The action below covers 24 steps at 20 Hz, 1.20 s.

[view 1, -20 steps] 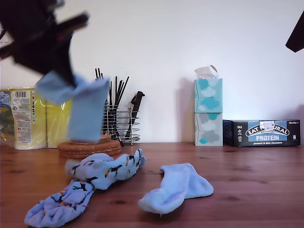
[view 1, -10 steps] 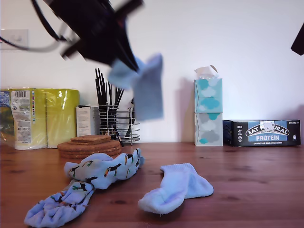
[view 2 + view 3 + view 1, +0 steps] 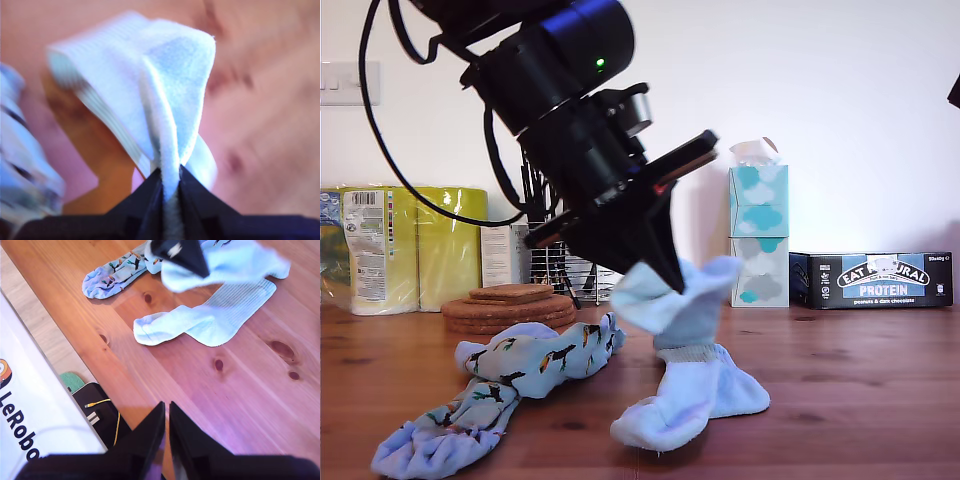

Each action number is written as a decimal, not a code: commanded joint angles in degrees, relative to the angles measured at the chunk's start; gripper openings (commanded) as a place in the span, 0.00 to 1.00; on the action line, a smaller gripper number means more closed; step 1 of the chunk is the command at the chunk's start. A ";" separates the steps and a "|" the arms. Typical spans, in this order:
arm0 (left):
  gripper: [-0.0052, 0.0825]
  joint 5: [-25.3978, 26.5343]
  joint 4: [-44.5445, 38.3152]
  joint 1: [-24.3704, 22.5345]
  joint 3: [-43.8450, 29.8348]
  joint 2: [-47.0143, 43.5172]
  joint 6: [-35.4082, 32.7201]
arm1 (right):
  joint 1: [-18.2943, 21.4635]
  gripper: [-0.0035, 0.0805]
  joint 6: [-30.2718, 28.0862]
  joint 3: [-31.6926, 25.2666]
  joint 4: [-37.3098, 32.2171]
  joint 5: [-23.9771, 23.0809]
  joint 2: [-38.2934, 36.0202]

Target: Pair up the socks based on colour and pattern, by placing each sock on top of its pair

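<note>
Exterior view shows my first hand [image 3: 665, 275], clamped on a plain pale blue ankle sock [image 3: 675, 300], has swung down from high at that view's left to just above its matching pale blue sock [image 3: 695, 395] on the wooden counter [image 3: 860, 380], so release looks near; my second hand [image 3: 166, 427] hangs closed, empty.

The exterior view was bright and even, with soft shadows on the wall [image 3: 820, 120] behind the tissue boxes [image 3: 758, 236]. My first gripper [image 3: 672, 278] looked a little blurred there. In the first wrist view the sock [image 3: 165, 90] was soft and the table [image 3: 260, 125] behind it was fully out of focus. The second wrist view was sharp, but with a pink tint on the wood.
</note>
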<state>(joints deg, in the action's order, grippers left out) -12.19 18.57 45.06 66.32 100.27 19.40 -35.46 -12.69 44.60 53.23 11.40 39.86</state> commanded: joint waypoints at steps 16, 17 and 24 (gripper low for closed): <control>0.41 -7.06 8.90 3.72 -0.13 0.37 3.10 | -0.24 0.03 0.22 0.11 -0.24 -1.09 -0.44; 0.45 -6.97 9.07 3.85 -0.13 0.37 3.06 | -0.24 0.03 0.22 0.11 -0.26 -1.09 -0.44; 0.57 -6.99 19.96 1.01 9.55 0.22 -0.92 | -0.24 0.03 0.09 0.11 -0.28 -1.07 -0.44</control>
<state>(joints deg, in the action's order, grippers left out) -19.22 37.85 46.48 73.95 100.27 19.49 -35.46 -12.69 44.60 53.21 10.28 39.86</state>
